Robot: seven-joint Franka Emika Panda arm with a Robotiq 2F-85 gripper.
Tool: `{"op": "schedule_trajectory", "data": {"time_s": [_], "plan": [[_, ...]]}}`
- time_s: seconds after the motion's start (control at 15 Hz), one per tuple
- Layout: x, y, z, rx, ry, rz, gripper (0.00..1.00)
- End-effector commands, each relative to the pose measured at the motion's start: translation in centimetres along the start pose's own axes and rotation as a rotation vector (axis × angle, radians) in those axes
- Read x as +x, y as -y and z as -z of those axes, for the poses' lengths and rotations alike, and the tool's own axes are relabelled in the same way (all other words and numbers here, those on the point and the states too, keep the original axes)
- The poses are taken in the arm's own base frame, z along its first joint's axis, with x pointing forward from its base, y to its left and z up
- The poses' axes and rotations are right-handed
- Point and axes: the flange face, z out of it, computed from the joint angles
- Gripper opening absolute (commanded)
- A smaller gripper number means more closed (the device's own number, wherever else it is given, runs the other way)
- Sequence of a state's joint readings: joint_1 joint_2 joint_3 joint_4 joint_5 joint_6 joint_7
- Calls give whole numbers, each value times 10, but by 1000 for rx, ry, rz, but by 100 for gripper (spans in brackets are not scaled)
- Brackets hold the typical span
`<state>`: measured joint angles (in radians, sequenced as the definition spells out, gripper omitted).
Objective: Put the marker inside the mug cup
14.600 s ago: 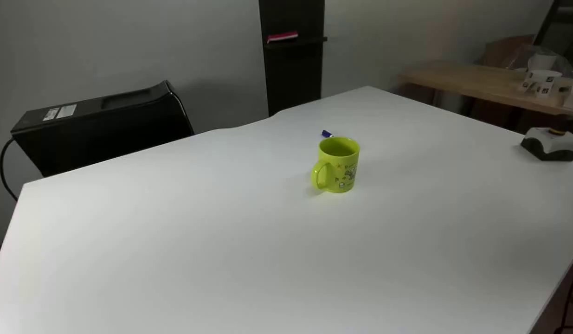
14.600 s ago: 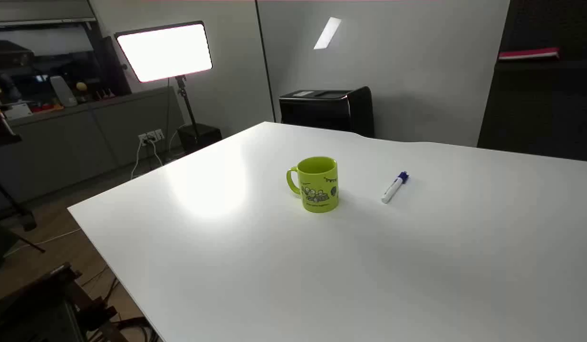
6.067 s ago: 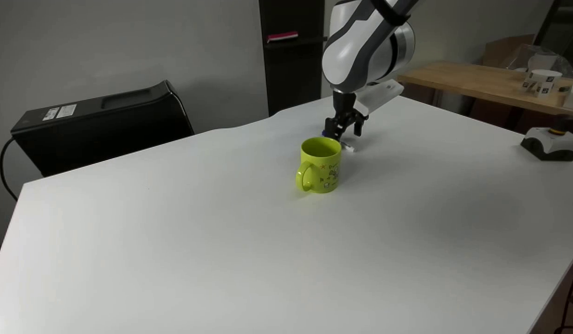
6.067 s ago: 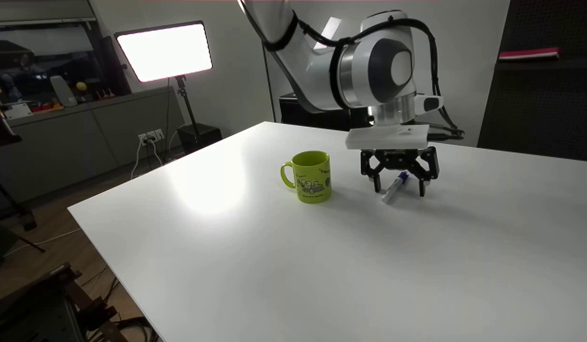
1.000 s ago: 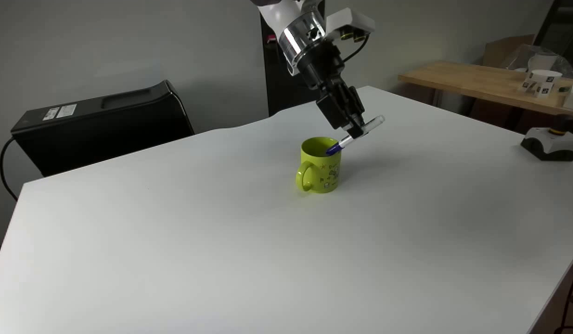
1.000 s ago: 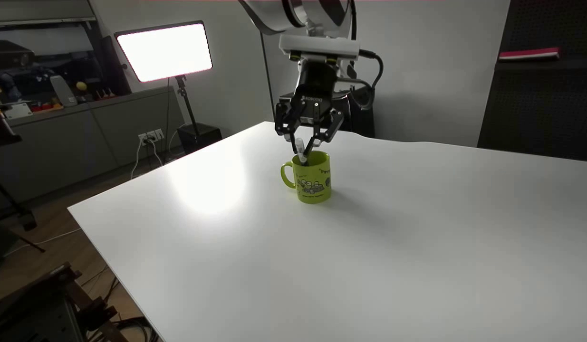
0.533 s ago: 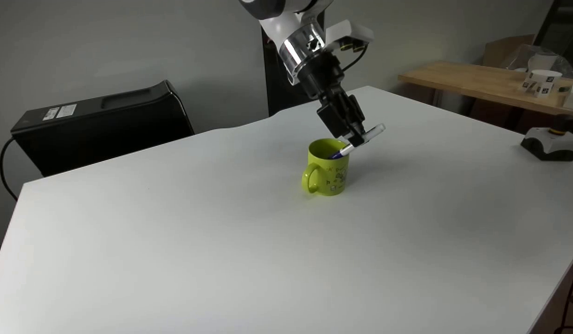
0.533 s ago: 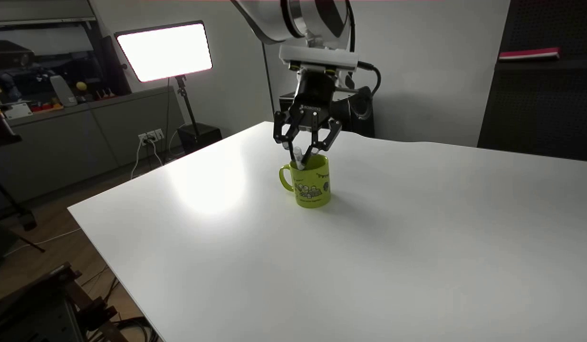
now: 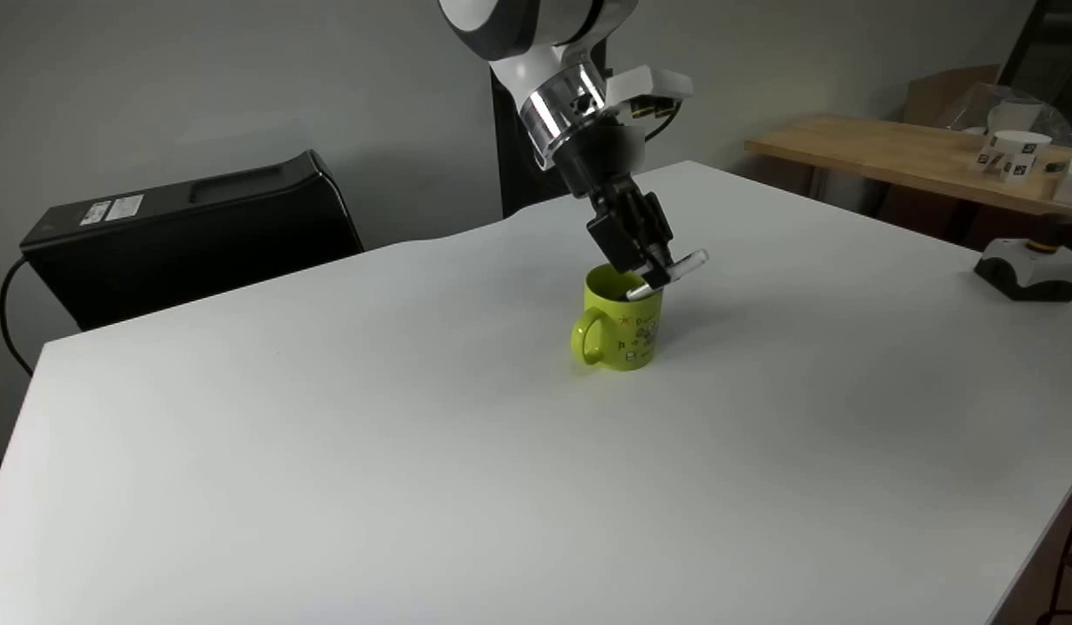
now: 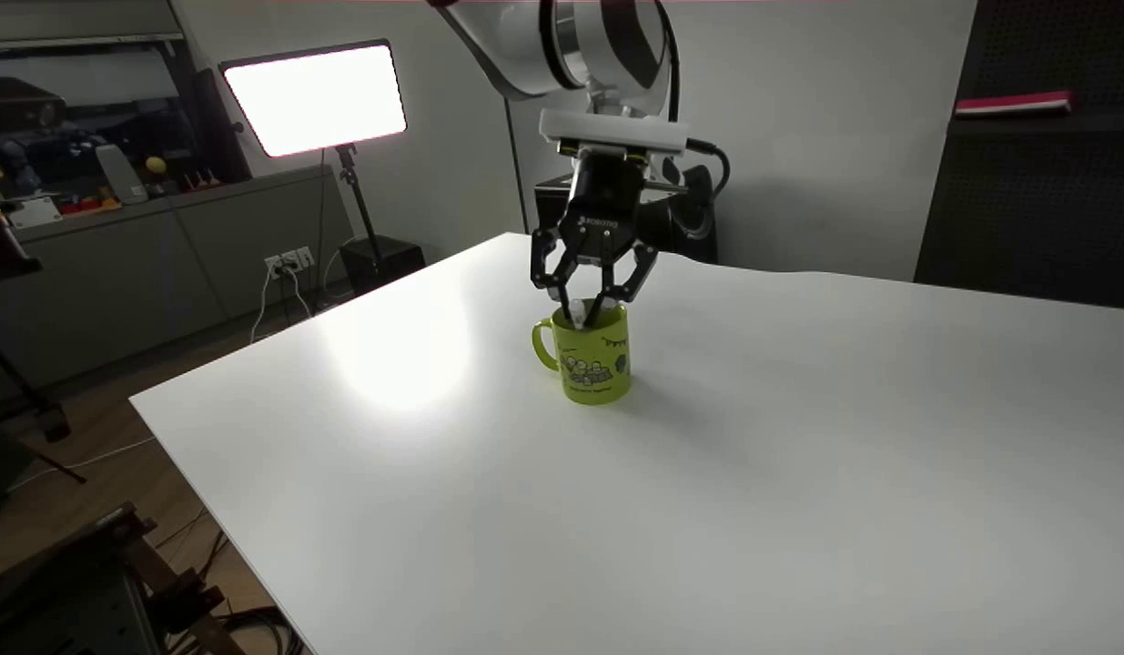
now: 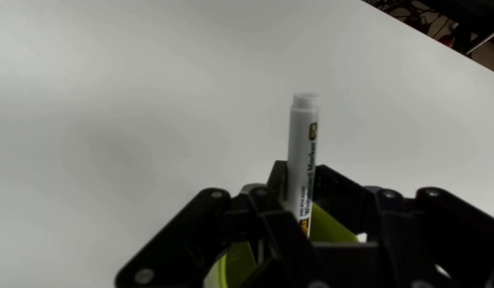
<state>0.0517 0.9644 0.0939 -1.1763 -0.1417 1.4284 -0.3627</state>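
Observation:
The marker (image 11: 303, 152) is pinched between the fingertips of my gripper (image 9: 660, 276) and leans at a slant. Its white rear end sticks out past the fingers in both exterior views. The blue end is hidden below the rim of the mug cup (image 9: 621, 338), so the lower part of the marker is inside the opening. The lime mug (image 10: 594, 371) stands upright on the table, its handle facing away from my fingers. My fingertips are at the height of the mug's rim, over its opening. In the wrist view the mug (image 11: 329, 226) shows partly behind the dark finger links.
The white table (image 9: 371, 486) carries the mug; its edge (image 10: 217, 509) drops to the floor. A white-and-black button box (image 9: 1030, 271) is at the far side. Behind the table stand a black box (image 9: 206, 234) and, in an exterior view, a bright lamp panel (image 10: 316, 100).
My gripper has come down with the marker still held. The blue end, visible a second ago, has sunk out of sight into the mug. The mug has slid slightly along the table.

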Motion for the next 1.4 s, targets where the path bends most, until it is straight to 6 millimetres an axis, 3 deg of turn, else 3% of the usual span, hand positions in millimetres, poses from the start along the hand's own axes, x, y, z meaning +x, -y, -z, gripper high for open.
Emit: {"op": "schedule_trajectory", "data": {"time_s": [0.0,0.33,0.4,0.53,0.93,1.33], "plan": [[4,0,5,-39,-34,7,6],[5,1,7,-57,-43,12,7],[5,1,8,-60,-43,12,49],[5,2,9,-66,-44,14,54],[3,7,16,-78,-43,18,96],[-14,3,62,-125,-161,-5,100]]}}
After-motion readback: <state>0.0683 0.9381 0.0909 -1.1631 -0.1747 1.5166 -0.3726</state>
